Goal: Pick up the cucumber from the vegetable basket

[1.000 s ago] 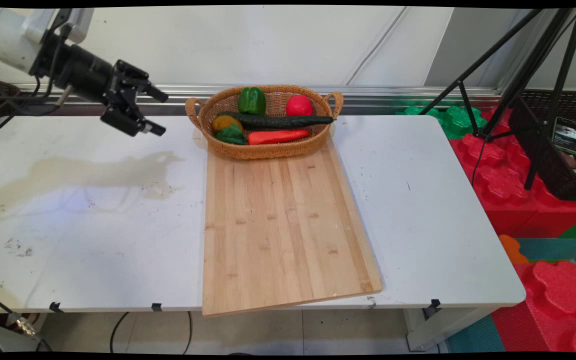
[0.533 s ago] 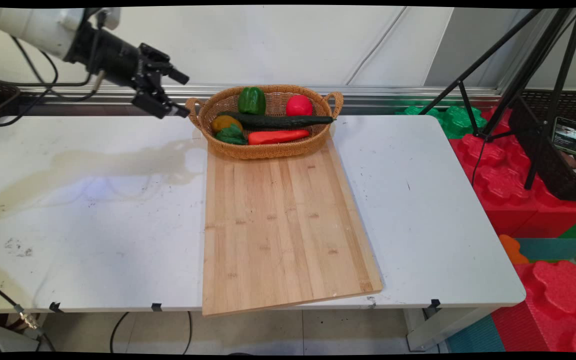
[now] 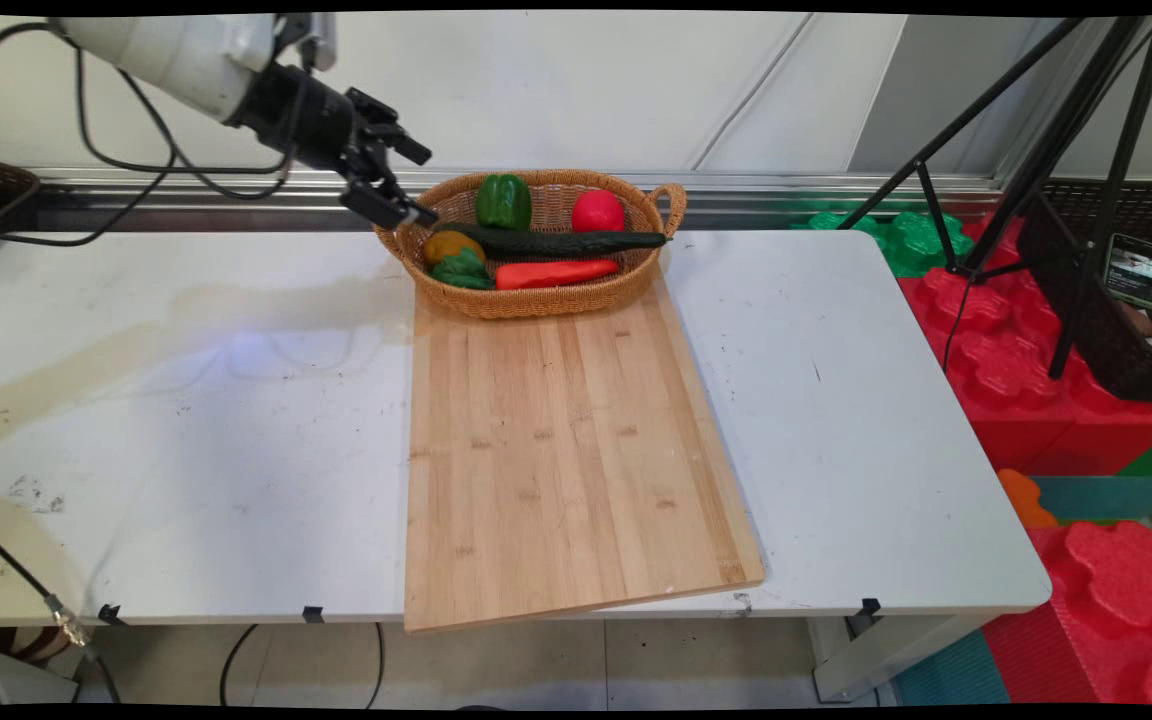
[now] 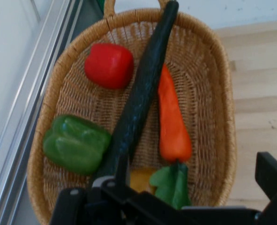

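My gripper (image 3: 424,186) hangs open and empty above the left end of a wicker basket (image 3: 536,303), over its left handle. In the hand view the gripper (image 4: 196,165) looks down into the basket (image 4: 226,98). Inside lie a dark cucumber (image 3: 556,241) (image 4: 140,96), an orange carrot (image 3: 554,273) (image 4: 172,124) with green leaves (image 3: 461,270) (image 4: 172,183), a green bell pepper (image 3: 503,200) (image 4: 75,143), a red round fruit (image 3: 598,211) (image 4: 109,65) and a yellow-orange piece (image 3: 450,245) (image 4: 139,180) partly hidden behind my linkage.
The basket stands at the far end of a long bamboo board (image 3: 561,450) that overhangs the table's (image 3: 186,450) near edge. Right of the table are red and green foam blocks (image 3: 1006,370), a black tripod (image 3: 1046,150) and a phone (image 3: 1134,269). Black cables (image 3: 116,160) hang from the arm.
The gripper has moved right and slightly down from over the table's left part to above the basket's left end. It stayed open. The basket's contents have not moved.
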Controlling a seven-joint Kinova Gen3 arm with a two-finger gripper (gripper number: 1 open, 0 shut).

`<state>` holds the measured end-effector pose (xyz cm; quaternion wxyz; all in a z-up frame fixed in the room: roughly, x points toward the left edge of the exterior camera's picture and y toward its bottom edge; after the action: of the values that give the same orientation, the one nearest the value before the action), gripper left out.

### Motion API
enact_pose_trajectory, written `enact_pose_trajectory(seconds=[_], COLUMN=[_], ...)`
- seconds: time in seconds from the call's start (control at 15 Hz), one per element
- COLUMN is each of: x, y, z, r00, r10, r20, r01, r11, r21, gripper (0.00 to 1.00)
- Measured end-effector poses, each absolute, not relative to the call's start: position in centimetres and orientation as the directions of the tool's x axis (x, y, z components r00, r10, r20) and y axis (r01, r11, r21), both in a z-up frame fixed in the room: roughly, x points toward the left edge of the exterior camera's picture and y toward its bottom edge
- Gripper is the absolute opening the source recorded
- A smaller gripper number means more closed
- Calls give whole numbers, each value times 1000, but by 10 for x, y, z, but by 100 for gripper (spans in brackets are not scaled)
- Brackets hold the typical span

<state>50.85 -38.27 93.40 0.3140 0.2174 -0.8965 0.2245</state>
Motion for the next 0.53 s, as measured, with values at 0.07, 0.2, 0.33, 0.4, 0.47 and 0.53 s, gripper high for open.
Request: enact_pose_trajectory(seconds=[0.07, 0.2, 0.33, 0.4, 0.47, 0.53], x=[504, 494, 485, 482, 478, 471], y=[-389, -404, -415, -420, -427, -437], z=[929, 919, 910, 907, 902, 896], r00=[-711, -716, -722, -726, -733, -745], r10=[-253, -262, -267, -268, -266, -259], r20=[657, 648, 638, 634, 626, 615], r01=[-531, -533, -531, -529, -523, -511], r11=[804, 804, 805, 806, 809, 814], r21=[-265, -264, -264, -265, -268, -276], gripper=[100, 100, 100, 100, 100, 100])
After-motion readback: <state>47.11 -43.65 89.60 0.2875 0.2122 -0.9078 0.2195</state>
